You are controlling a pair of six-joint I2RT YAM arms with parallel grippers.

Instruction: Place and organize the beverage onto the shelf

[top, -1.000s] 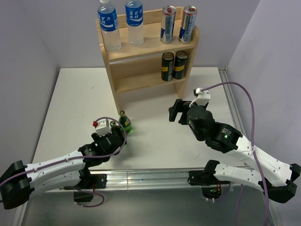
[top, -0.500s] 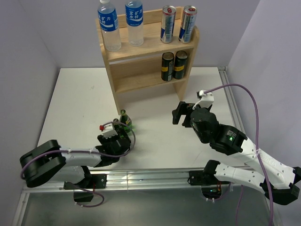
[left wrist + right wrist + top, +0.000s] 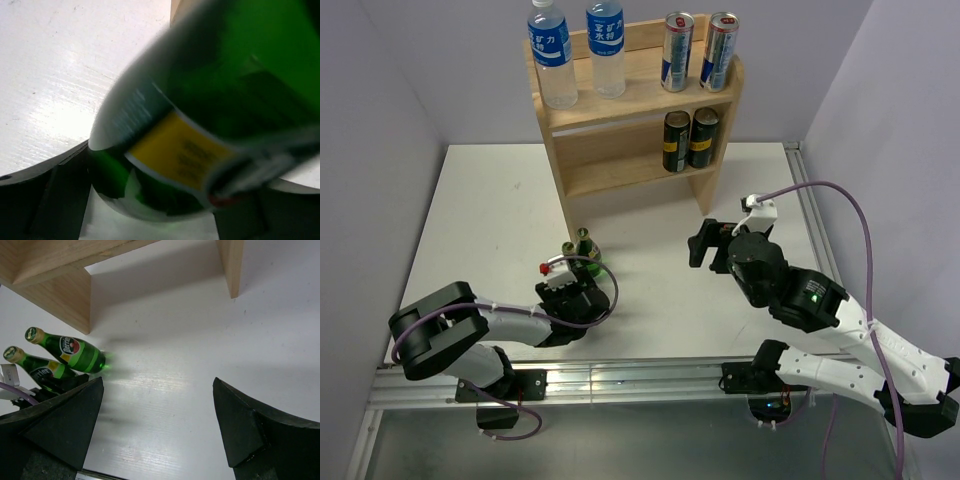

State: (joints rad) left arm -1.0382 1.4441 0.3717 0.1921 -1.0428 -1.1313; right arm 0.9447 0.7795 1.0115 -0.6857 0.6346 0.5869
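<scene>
The left gripper (image 3: 578, 272) has slid forward to straddle a green bottle (image 3: 200, 100); whether it grips is unclear. The right gripper (image 3: 157, 382) hangs open.

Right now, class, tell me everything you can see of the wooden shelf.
The shelf is a light-wood rack, upright at the back of the white table, with two boards between solid side panels. Two water bottles and two tall cans stand on top; two dark cans stand at the lower board's right.
</scene>
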